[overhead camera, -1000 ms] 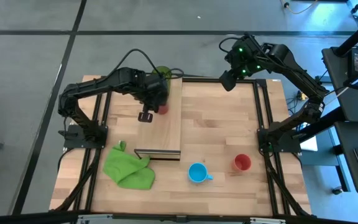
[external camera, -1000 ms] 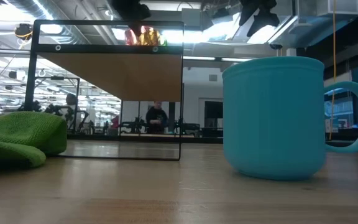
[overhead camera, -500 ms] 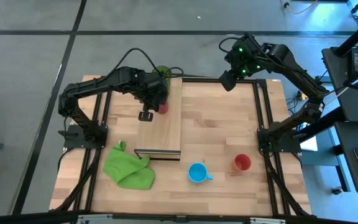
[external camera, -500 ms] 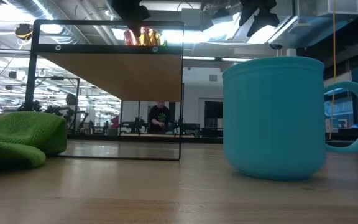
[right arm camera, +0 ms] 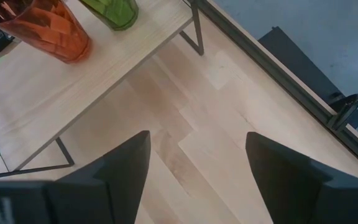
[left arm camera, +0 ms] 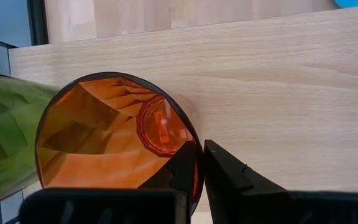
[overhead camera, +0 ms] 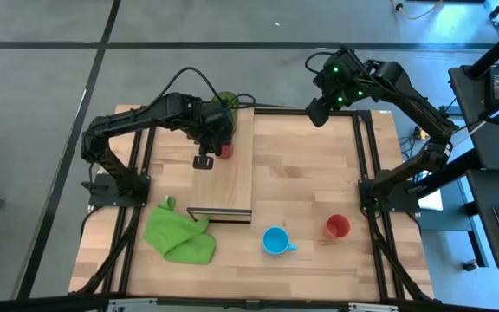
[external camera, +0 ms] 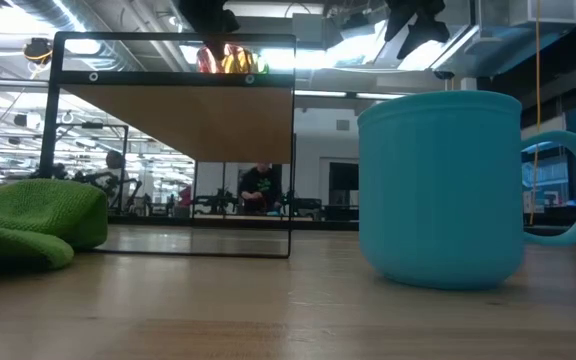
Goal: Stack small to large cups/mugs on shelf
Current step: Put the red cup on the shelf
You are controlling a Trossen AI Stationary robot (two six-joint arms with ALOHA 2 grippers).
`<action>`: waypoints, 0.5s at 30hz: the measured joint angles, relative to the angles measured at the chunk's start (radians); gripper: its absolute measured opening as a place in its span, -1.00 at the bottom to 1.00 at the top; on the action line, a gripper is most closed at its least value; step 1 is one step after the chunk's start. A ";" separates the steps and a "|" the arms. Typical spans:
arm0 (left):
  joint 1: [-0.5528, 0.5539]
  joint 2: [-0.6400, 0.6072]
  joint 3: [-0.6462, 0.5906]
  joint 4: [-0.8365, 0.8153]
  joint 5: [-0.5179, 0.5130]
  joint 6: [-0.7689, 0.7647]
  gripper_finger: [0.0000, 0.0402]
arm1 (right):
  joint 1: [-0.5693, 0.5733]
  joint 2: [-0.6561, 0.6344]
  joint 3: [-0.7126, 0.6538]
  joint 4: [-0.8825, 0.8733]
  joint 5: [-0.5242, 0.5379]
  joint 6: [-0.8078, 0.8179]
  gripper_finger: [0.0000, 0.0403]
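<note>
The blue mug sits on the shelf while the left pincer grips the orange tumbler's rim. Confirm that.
Not quite. The blue mug stands on the tabletop, not the shelf, as the high view shows. The left pincer does grip the orange tumbler by its rim.

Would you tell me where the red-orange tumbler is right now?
The red-orange tumbler stands on the shelf near its far end, beside the green tumbler, with the left gripper shut on its rim.

Bright, even overhead light — ceiling-lamp glare in the low view, soft shadows, light-blue mug [external camera: 440, 185] looming close.
</note>
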 joint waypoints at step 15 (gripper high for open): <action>-0.011 0.007 -0.004 0.017 -0.011 -0.067 -0.87 | 0.000 0.000 0.000 0.000 0.000 0.000 0.31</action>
